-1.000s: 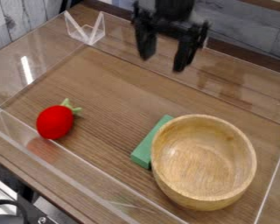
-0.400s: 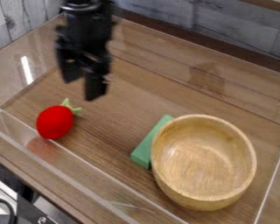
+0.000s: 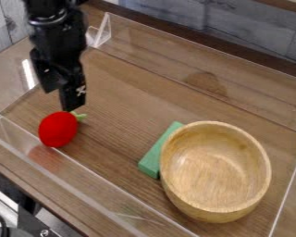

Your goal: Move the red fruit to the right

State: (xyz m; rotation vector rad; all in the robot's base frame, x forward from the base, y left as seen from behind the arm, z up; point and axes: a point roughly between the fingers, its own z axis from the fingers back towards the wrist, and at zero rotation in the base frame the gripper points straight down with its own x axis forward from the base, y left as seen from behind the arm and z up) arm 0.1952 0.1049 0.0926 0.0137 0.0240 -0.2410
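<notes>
The red fruit (image 3: 58, 130) is a small round red toy with a green leafy top, lying on the wooden table near the left front. My gripper (image 3: 60, 89) hangs just above and behind it, pointing down. Its two dark fingers (image 3: 74, 93) stand apart and nothing is between them. The lower fingertip sits close above the fruit's green top; whether it touches I cannot tell.
A wooden bowl (image 3: 215, 171) stands at the front right, with a flat green piece (image 3: 155, 155) leaning against its left side. Low clear plastic walls (image 3: 64, 176) ring the wooden table (image 3: 176, 97). A clear stand (image 3: 99, 31) sits at the back left.
The gripper has travelled from the back centre across to the left and toward the front, ending right over the red fruit. It stayed open. The fruit, bowl and green piece have not moved.
</notes>
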